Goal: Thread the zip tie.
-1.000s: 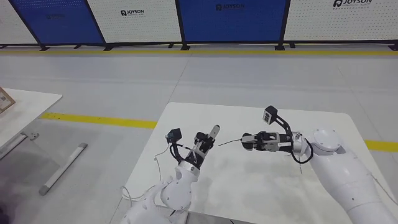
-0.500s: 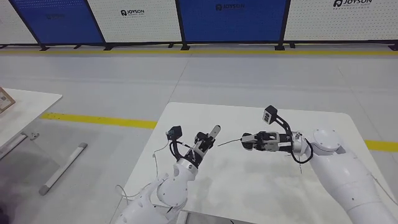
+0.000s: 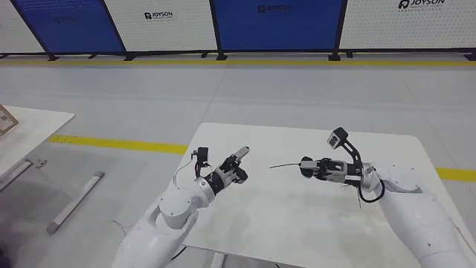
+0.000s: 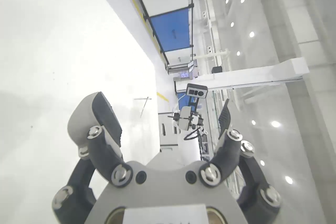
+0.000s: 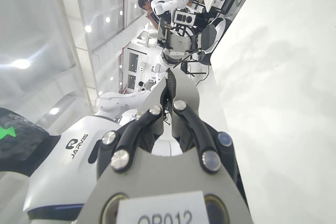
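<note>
Table [image 3: 297, 216] smooth, matt; left hand [image 4: 168, 114] – ribbed rubbery pads [image 4: 107, 114], shiny metal screws [image 4: 119, 174]; zip tie [image 3: 284, 166] – plastic.

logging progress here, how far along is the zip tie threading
Done: the right gripper has its jaws shut on the zip tie, holding it above the table, tip toward the left gripper. In hand: the left gripper has jaws open and empty, clear of the tie. Left: the threading itself; no loop shows.
</note>
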